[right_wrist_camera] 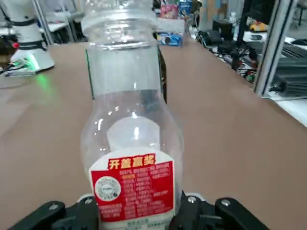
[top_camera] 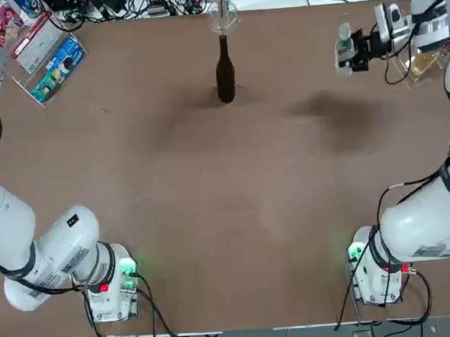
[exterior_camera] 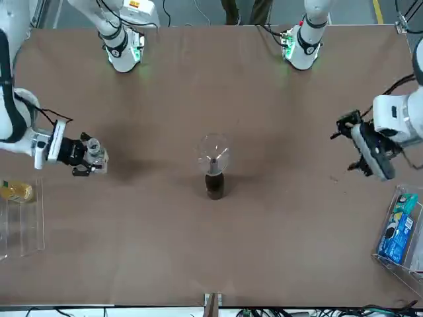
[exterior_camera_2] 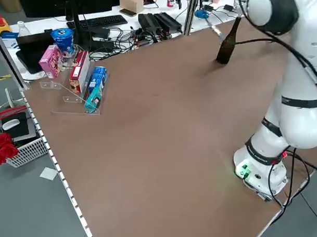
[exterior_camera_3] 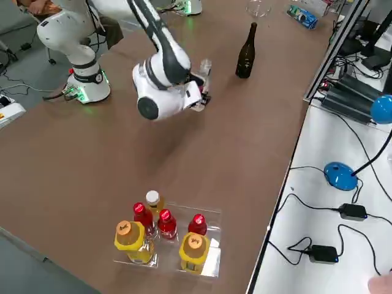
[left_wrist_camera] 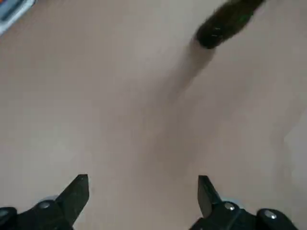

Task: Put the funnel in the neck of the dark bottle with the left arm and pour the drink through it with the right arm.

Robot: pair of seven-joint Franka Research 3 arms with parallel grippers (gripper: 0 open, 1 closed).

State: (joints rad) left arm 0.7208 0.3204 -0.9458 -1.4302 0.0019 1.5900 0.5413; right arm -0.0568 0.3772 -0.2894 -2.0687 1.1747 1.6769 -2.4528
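Two arms work at the brown table (top_camera: 212, 215). The dark bottle (top_camera: 224, 73) stands upright near the far edge, on the table's midline. The funnel (top_camera: 222, 16) sits in its neck, wide mouth up; in the front view the clear bowl (exterior_camera: 213, 153) shows directly above the bottle body (exterior_camera: 214, 183).

Right gripper (top_camera: 349, 50): raised over the table's far right part, well apart from the dark bottle. Its fingers are clamped on the drink (exterior_camera: 93, 150), a small clear plastic bottle. In the right wrist view the drink (right_wrist_camera: 129, 120) fills the frame between the fingers, label side to the camera, open threaded mouth away from the gripper, no cap on it.

Left gripper (exterior_camera: 362, 155): at the table's left side, above the surface, well apart from the dark bottle. In the left wrist view its fingers (left_wrist_camera: 76, 191) stand wide apart with nothing between them; only bare table, the blurred dark bottle (left_wrist_camera: 225, 21) and an edge of the box rack appear beyond.

A clear tray (exterior_camera_3: 211, 245) near the right edge holds red and yellow bottles (exterior_camera_3: 162, 233). A clear rack (top_camera: 46, 61) of small boxes lies at the far left corner.
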